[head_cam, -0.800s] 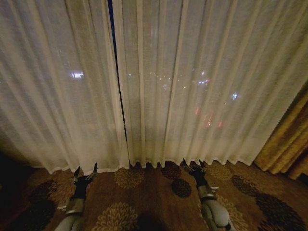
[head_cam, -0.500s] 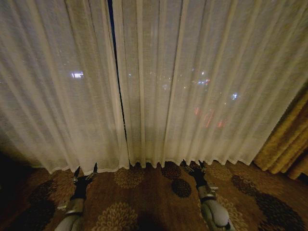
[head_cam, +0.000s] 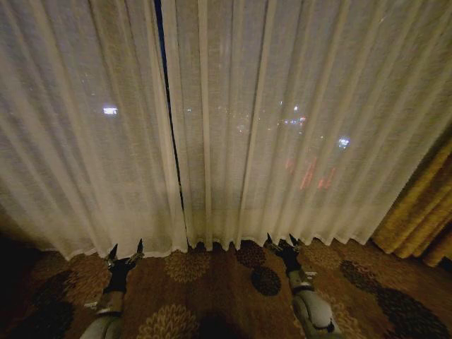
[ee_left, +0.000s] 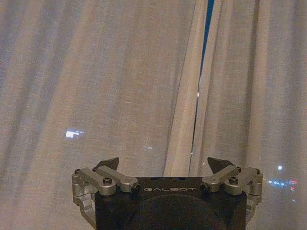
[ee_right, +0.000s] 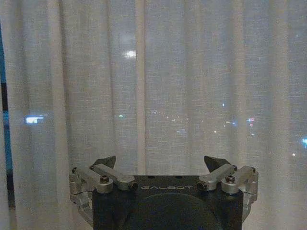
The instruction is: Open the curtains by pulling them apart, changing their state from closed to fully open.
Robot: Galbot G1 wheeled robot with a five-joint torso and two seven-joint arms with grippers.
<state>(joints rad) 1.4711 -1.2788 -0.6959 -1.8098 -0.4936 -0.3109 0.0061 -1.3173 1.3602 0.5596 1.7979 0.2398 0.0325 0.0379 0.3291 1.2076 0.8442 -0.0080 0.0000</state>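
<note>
The curtains hang closed ahead as two sheer cream panels: a left panel [head_cam: 85, 134] and a right panel [head_cam: 296, 127]. City lights glow through them. A narrow dark gap [head_cam: 169, 113] runs between their inner edges, left of centre. My left gripper [head_cam: 126, 249] is held well above the carpet, open, a little short of the left panel. My right gripper [head_cam: 280, 241] is open too, just in front of the right panel. The left wrist view faces the gap [ee_left: 204, 72] with the left gripper [ee_left: 163, 164] empty. Facing pleated fabric [ee_right: 192, 86], the right gripper [ee_right: 160, 162] is empty.
Thick golden-brown drapes [head_cam: 424, 212] hang at the far right. A dark patterned carpet [head_cam: 212, 296] covers the floor under both arms. The sheer hems stop just above the carpet.
The whole head view has shifted slightly, with the curtains now a bit nearer and larger. Both grippers hold the same open pose.
</note>
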